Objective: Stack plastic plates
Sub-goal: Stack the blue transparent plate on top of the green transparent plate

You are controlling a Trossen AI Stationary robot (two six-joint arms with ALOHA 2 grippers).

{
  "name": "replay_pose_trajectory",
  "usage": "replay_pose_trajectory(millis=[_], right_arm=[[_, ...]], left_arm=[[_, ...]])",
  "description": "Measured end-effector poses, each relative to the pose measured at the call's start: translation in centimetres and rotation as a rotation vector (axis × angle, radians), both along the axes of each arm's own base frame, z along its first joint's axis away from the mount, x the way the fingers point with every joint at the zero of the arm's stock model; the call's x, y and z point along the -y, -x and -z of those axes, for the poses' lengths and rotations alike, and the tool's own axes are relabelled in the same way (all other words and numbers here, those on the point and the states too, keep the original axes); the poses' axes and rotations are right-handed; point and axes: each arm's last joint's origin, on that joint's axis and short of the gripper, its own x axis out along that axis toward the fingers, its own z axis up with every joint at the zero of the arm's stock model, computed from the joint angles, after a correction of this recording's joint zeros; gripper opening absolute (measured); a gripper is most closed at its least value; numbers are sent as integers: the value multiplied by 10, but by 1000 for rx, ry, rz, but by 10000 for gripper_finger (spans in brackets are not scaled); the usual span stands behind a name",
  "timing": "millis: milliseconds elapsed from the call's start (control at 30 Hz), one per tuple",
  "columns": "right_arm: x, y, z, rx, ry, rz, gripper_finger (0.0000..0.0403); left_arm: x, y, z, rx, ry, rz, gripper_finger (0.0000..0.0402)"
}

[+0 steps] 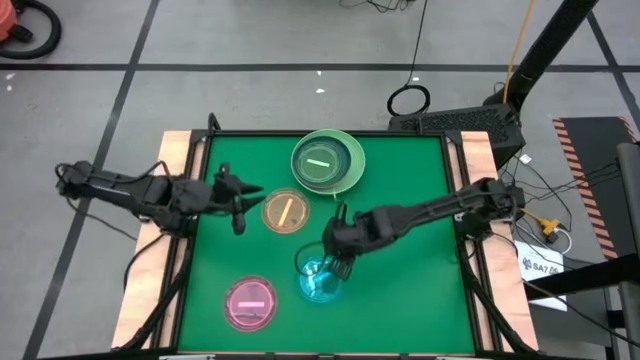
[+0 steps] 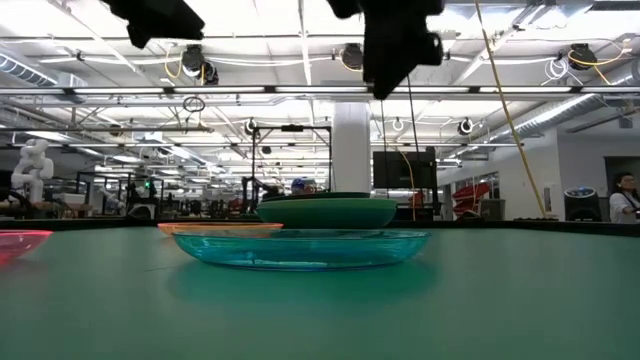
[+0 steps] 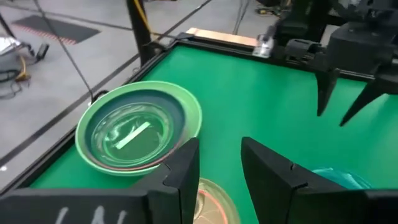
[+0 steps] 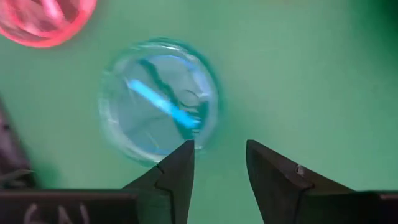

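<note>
Low view only gives plate edges on the green table [image 2: 520, 300], but the high view shows 4 spots: stacked green plates [image 1: 327, 160], amber plate [image 1: 285, 212], cyan plate [image 1: 322, 279], pink plate [image 1: 250, 302]. Nothing blocks the cyan plate, which lies just beyond the right gripper [image 4: 219, 163] fingertips; its fingers stand parted and empty. Left gripper [image 3: 219, 163], also parted and holding nothing, hovers over the amber plate's edge, green stack ahead.
</note>
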Motion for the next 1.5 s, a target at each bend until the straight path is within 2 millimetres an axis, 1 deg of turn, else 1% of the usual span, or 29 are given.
replay_pose_trajectory(millis=[133,233,367,567,733,867,1000,1133,1233,1367,1500], right_arm=[[-25,-1,-2,79,-39,107,137],[-40,-1,2,110,-47,188,137],[-57,-3,17,91,-62,281,137],[-76,-4,48,-7,-60,378,137],[-77,-2,64,-90,-32,479,137],[-74,-2,75,-140,-5,541,137],[-73,-8,92,-166,14,584,137],[-74,-14,111,-181,31,595,137],[-73,-17,122,-191,40,601,137],[-73,-20,127,-170,57,605,137],[-73,-22,127,-144,64,609,137]], left_arm=[[20,1,2,0,-12,46,123],[34,3,3,-2,-21,90,123],[49,5,6,-9,-31,133,123],[66,6,12,-32,-30,204,123],[74,5,15,-50,-38,232,123],[75,6,16,-51,-61,233,123],[74,6,16,-54,-86,223,123],[73,7,18,-78,-104,226,123],[73,7,18,-80,-105,226,123],[73,7,18,-79,-103,226,123],[73,7,18,-78,-103,226,123]])
